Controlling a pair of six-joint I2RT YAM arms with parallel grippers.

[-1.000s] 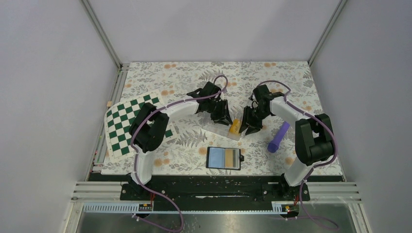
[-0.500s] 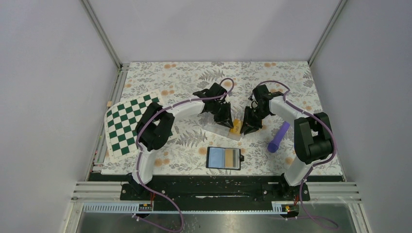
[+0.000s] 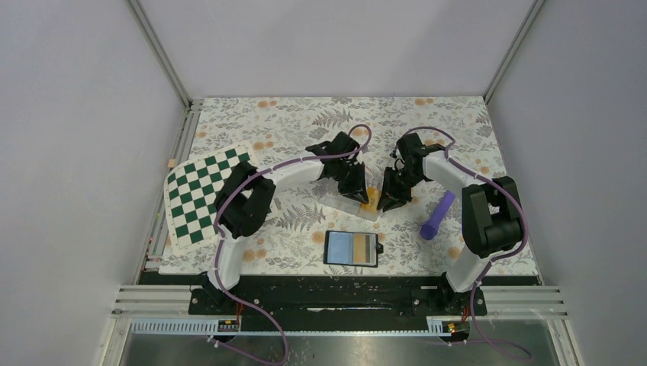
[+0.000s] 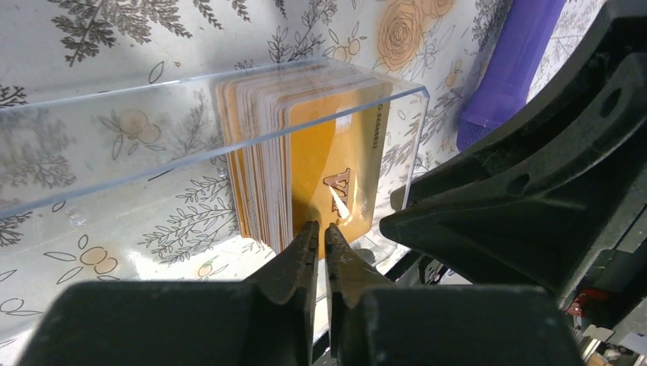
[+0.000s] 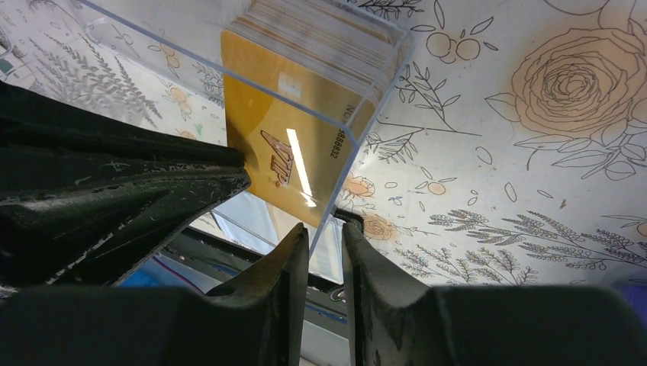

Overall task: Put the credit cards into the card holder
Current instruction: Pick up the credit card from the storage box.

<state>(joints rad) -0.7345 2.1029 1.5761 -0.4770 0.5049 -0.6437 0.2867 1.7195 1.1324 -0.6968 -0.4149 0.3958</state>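
A stack of orange-yellow credit cards (image 3: 370,200) stands on edge at the right end of a clear plastic box (image 3: 343,203). In the left wrist view my left gripper (image 4: 320,227) is at the edge of the front card (image 4: 336,168), with only a thin slit between its jaws. In the right wrist view my right gripper (image 5: 326,229) is closed over the box's clear end wall (image 5: 358,130), just beside the cards (image 5: 282,130). The two grippers (image 3: 360,192) (image 3: 386,200) face each other across the stack. The black card holder (image 3: 352,248) lies open nearer the arms, its pale pockets up.
A purple cylinder (image 3: 437,215) lies right of the box and shows in the left wrist view (image 4: 511,61). A green-and-white checkered board (image 3: 206,192) lies at the left. The floral table cover (image 3: 290,130) spans the enclosure, with grey walls around it.
My left gripper has shifted only slightly at the card stack. My right gripper has stayed at the box's right end.
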